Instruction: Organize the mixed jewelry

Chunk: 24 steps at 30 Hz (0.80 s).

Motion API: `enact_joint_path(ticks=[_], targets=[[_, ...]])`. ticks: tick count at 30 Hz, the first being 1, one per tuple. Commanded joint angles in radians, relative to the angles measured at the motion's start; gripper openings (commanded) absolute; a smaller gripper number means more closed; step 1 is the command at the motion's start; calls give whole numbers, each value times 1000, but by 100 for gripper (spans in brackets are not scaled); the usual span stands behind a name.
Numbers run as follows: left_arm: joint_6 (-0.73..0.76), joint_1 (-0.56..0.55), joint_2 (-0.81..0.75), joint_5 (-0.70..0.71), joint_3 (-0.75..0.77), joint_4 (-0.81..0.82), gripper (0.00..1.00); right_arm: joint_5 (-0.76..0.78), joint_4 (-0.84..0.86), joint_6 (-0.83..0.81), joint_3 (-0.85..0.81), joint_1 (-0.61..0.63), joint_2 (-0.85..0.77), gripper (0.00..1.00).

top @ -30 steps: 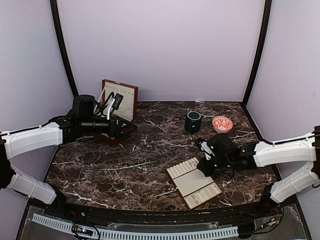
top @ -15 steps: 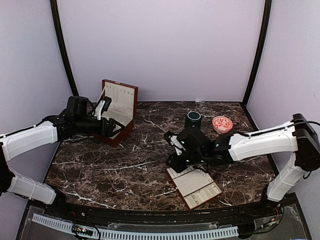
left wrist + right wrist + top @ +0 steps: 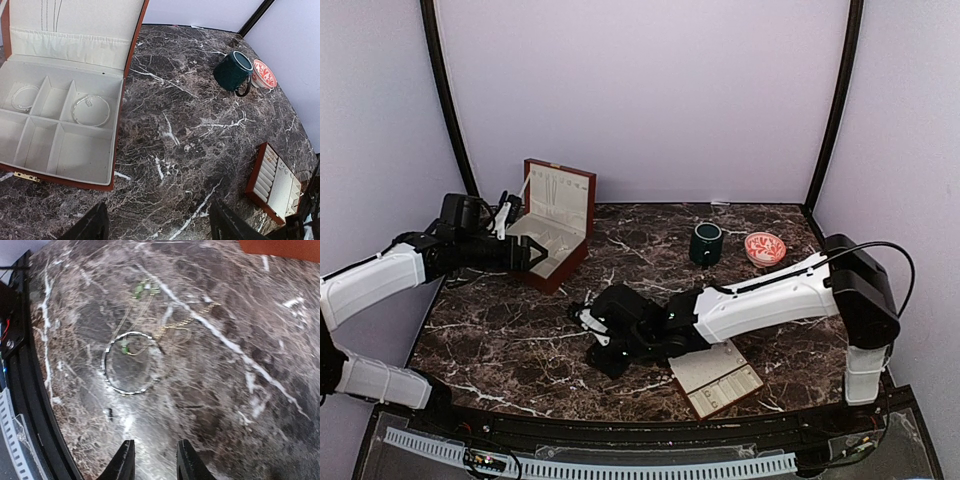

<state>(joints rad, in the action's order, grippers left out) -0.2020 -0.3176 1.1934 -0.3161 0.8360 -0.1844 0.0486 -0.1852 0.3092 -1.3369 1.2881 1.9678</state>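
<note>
The table looks like polished stone, dark brown marble with white veins, smooth and faintly glossy. The box is red-brown wood with a lacquered sheen, and its lining is matt cream cloth. The boxed bangle is thin, bright silvery metal, as is the loose bangle. The chain is fine gold-coloured metal, with glassy green beads. The mug is glossy dark green ceramic, and the bowl is glazed red and white. The tray has a wood rim and matt cream padding. Both the left gripper and the right gripper have matt black plastic fingers. The arm shells are smooth white plastic.
</note>
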Motion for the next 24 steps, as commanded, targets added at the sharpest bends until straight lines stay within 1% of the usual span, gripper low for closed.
enact_joint_path(ticks=[1,5,14,24], targets=[[14,6,-31,11,8,-26,72,-106,-48,-62,-105,38,78,30],[10,6,-35,1,7,-26,72,-160,-66,-49,-154,60,132,29],[13,6,-52,-7,5,-22,72,-178,-78,-11,-197,62,199,19],[12,5,-54,-15,4,-18,72,-193,-72,-6,-210,62,228,16]])
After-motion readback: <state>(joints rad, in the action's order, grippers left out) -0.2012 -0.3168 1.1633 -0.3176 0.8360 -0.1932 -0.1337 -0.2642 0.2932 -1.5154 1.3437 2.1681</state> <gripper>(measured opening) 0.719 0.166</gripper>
